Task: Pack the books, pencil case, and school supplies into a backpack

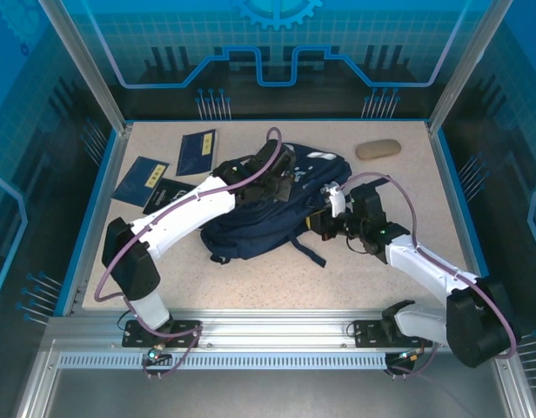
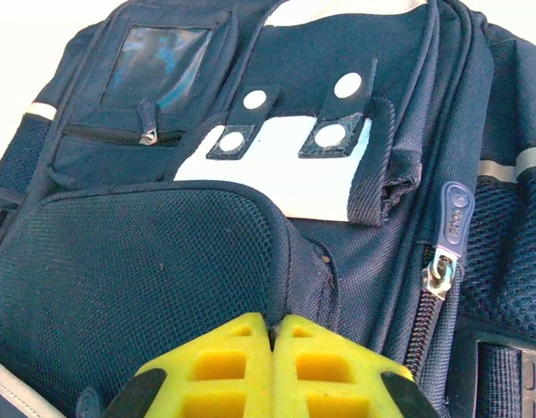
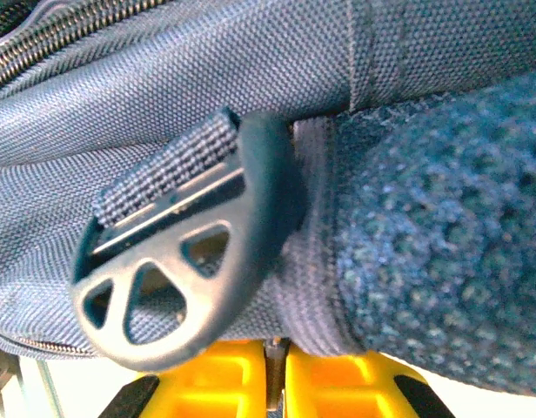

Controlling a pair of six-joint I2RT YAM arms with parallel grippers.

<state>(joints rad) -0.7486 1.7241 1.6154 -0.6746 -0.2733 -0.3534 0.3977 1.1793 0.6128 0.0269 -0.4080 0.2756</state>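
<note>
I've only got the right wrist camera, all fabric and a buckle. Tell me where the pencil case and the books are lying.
Observer: The pencil case lies alone at the far right of the table, apart from the backpack.
Operator: Now the books.
Observer: The books lie outside the backpack at the table's far left, the black one partly under the left arm.
Operator: Report the left gripper.
Observer: The left gripper is shut on the edge of the backpack's mesh panel, just below the white patch.
</note>
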